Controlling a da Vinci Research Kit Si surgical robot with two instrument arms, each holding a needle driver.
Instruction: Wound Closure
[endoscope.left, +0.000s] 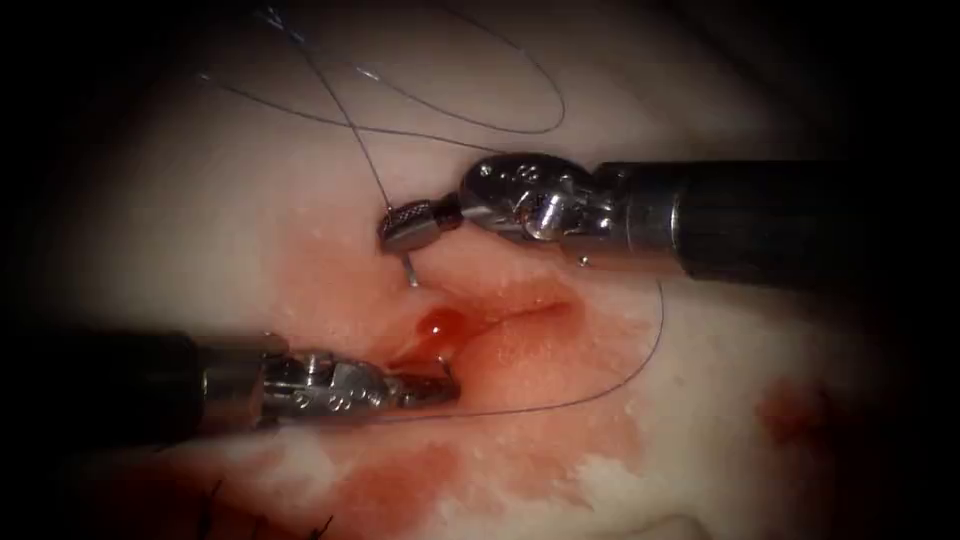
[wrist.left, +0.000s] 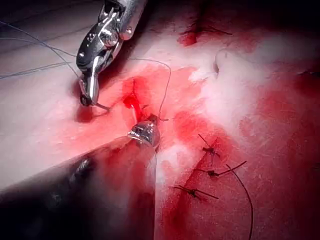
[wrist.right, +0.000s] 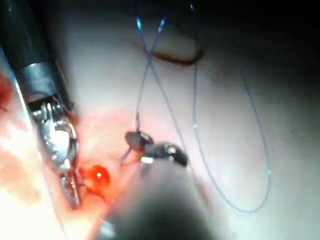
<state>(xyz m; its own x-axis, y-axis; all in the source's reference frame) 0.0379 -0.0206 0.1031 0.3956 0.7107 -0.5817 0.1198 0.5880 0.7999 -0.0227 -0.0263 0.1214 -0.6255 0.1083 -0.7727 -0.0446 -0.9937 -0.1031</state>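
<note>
The right tool (endoscope.left: 408, 226) reaches in from the right, jaws shut on the curved needle (endoscope.left: 411, 270) close to its thread end. A short steel piece sticks down from the jaws into the tissue (endoscope.left: 230, 200) just beyond the cut (endoscope.left: 520, 310), toward its left end. The same grip shows in the left wrist view, tool (wrist.left: 89, 97) and needle (wrist.left: 102, 106). The left tool (endoscope.left: 435, 388) lies at the near lip of the cut, jaws shut on the tissue edge beside a bead of red fluid (endoscope.left: 441, 325). Thread (endoscope.left: 360, 160) runs up from the needle in wide loops.
Another run of thread (endoscope.left: 655, 340) curves around the right end of the cut and back under the left tool. Several finished dark stitches (wrist.left: 210, 150) sit on a closed stretch of the wound. Red fluid (endoscope.left: 400, 480) stains the near tissue.
</note>
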